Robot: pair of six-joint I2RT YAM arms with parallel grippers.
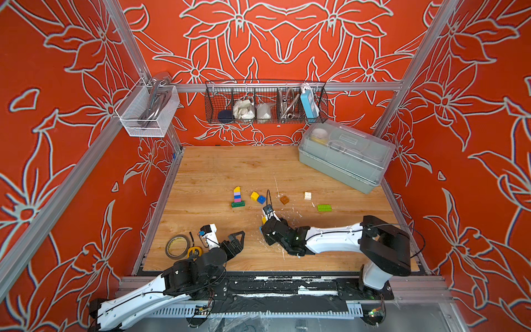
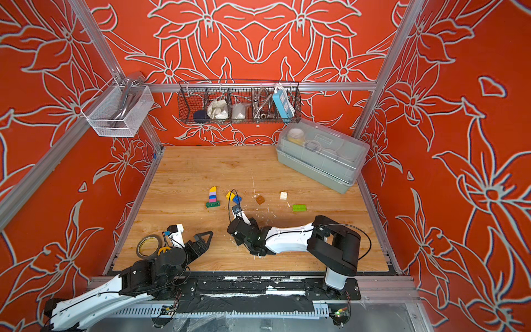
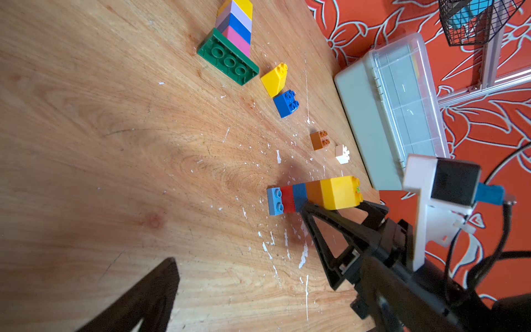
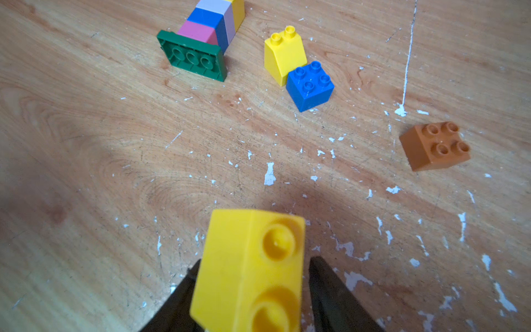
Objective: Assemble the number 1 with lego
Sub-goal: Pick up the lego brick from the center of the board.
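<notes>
Lego stack (image 3: 313, 195), half hidden between right fingers (image 4: 333, 296), grip unclear; left fingers (image 3: 152, 296) spread wide.

On the wooden table (image 1: 218, 169), a grey lidded box (image 1: 344, 158) sits at the far right corner, a tape roll (image 1: 177, 237) at the near left edge, and a wire basket (image 1: 215, 100) hangs above the back edge.

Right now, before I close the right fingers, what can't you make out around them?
- Brick stack: in both top views the right arm covers nearly all of it.
- Yellow end brick: blurred in the right wrist view, cut off by the frame edge, hiding the bricks behind.
- Right gripper: whether its fingers press the brick or only flank it.
</notes>
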